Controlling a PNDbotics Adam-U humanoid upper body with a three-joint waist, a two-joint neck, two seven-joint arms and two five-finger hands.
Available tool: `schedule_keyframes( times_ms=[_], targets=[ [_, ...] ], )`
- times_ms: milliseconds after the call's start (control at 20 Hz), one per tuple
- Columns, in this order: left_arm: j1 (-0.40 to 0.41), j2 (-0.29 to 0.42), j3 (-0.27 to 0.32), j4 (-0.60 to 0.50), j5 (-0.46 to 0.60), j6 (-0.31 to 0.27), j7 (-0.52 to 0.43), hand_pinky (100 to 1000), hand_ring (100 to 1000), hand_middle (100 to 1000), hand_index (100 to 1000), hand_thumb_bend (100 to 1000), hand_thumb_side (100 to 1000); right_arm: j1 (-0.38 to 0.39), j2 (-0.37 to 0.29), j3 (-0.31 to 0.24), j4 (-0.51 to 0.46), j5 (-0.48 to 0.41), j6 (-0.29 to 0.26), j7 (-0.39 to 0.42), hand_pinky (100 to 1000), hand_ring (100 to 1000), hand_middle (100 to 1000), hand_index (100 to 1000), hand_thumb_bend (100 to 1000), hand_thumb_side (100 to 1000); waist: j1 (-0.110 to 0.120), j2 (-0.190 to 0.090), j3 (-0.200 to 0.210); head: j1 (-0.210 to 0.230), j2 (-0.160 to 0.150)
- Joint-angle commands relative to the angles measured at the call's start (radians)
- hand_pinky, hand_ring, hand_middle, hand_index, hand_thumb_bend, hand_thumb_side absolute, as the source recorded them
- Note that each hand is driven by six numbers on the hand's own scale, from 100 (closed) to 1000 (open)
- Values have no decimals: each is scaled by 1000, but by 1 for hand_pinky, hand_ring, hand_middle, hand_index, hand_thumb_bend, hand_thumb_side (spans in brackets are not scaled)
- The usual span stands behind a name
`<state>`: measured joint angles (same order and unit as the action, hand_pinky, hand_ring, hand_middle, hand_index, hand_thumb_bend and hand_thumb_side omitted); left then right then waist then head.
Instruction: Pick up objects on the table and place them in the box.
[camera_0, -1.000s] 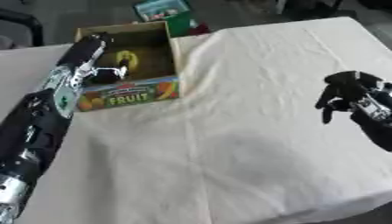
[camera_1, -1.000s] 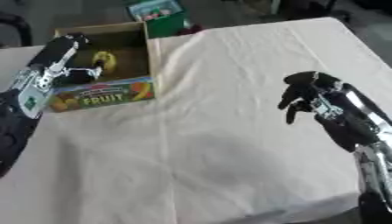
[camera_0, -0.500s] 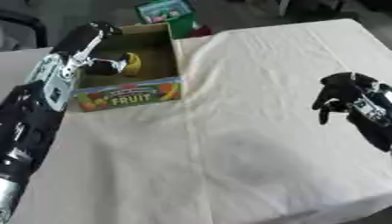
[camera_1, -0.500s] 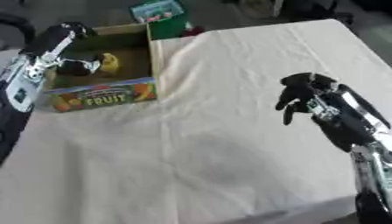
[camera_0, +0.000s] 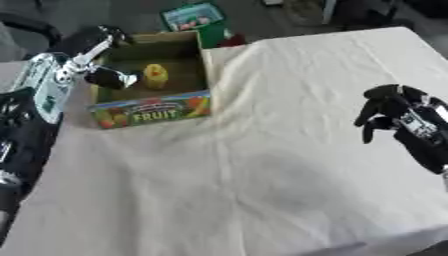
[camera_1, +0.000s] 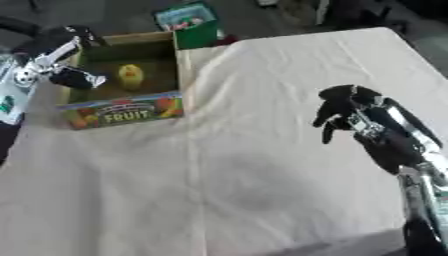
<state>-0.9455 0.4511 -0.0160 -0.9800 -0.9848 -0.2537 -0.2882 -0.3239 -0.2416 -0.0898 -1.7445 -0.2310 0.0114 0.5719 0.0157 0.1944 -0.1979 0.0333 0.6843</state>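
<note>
One yellow object (camera_0: 155, 76), small and rounded, sits inside the box (camera_0: 154, 112), which lies at about ten o'clock on the table (camera_0: 289, 145); it looks light and fairly stiff, best taken round its middle, though its surface is unclear. The left hand (camera_0: 98, 64) hangs over the box's near-left wall, fingers relaxed and holding nothing; the right hand (camera_1: 343, 110) hovers at three o'clock, fingers curled and empty. The count: one box, one yellow object, none visible on the cloth.
</note>
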Motion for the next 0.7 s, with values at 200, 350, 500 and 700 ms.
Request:
schedule_keyframes(
  times_ms=[200,350,500,700],
  targets=[
    [55,81,13,-200,174,-3,51,684,707,727,826,231,199,1,-10,-16,-10,3,-1,-10,386,570,543,747,100,488,-7,-24,28,-22,-1],
    [127,105,23,-331,320,19,99,642,633,665,808,123,132,4,-9,-20,-10,4,-1,-13,386,570,543,748,100,487,-12,-24,46,-31,1],
    [212,122,38,-466,476,42,136,605,589,615,793,100,141,8,-8,-24,-10,4,-2,-18,386,569,543,748,100,488,-17,-24,62,-37,0],
    [344,136,55,-639,700,56,184,580,564,584,783,100,248,9,-6,-26,-11,2,-3,-22,386,569,543,748,100,487,-24,-24,79,-45,-1]
  ],
)
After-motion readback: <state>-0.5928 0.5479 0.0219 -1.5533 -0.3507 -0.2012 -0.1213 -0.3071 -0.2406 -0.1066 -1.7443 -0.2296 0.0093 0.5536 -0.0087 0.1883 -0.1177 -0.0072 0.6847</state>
